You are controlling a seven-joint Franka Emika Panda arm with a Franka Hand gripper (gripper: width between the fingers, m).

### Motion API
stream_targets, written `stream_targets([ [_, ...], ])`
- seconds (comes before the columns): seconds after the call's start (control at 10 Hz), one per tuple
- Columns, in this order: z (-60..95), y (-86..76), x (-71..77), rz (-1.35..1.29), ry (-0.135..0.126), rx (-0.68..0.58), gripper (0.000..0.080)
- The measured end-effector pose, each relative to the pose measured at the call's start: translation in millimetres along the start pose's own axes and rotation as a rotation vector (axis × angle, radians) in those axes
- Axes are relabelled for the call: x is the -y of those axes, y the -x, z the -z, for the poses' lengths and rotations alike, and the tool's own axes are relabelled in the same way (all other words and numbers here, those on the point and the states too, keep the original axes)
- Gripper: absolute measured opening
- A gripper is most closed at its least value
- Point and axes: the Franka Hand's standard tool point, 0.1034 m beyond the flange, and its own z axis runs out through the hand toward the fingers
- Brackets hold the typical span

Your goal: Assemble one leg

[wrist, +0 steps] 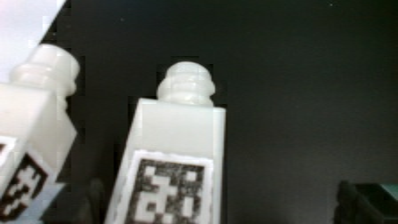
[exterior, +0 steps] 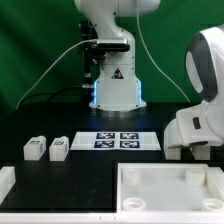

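Leg: in the wrist view the leg [wrist: 178, 150] lies on the black table [wrist: 302, 90], its ridged tip [wrist: 187, 80] pointing away from its marker tag [wrist: 166, 190].
Neighbour: a second leg [wrist: 36, 110] lies just beside it, not touching.
Exterior: a pair of small blocks [exterior: 46, 148] sits at the exterior view's left of the marker board [exterior: 125, 140]; these are probably not the same two legs.
Gripper: its fingertips are not plainly shown, but they are apart.
Handling: the leg looks light, rigid and smooth.
Hold: take it across the flat sides at mid-body, clear of the tip.
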Motion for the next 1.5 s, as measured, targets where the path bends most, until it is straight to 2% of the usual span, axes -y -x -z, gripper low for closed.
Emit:
stream_targets([
  [0.1, 0.8, -0.2, 0.0, 0.0, 0.0, -0.001, 0.0606],
  [0.2, 0.7, -0.2, 0.1, 0.0, 0.0, -0.001, 0.0606],
  [0.3, 0.6, -0.2, 0.1, 0.0, 0.0, -0.001, 0.0429],
  [0.4, 0.7, -0.1, 0.1, 0.0, 0.0, -0.001, 0.0429],
  [0.5, 0.7, -0.1, 0.1, 0.0, 0.0, -0.001, 0.0287],
  [1.2, 1.8, -0.3, -0.3, 0.001, -0.001, -0.003, 0.029],
  [1.3, 15.6, 5.3, -5.4, 0.035, 0.004, 0.007, 0.029],
  [1.4, 43.3, 10.3, -10.1, 0.057, 0.002, -0.036, 0.029],
  [1.5, 65.2, 23.2, -14.1, 0.07, 0.003, -0.039, 0.029],
])
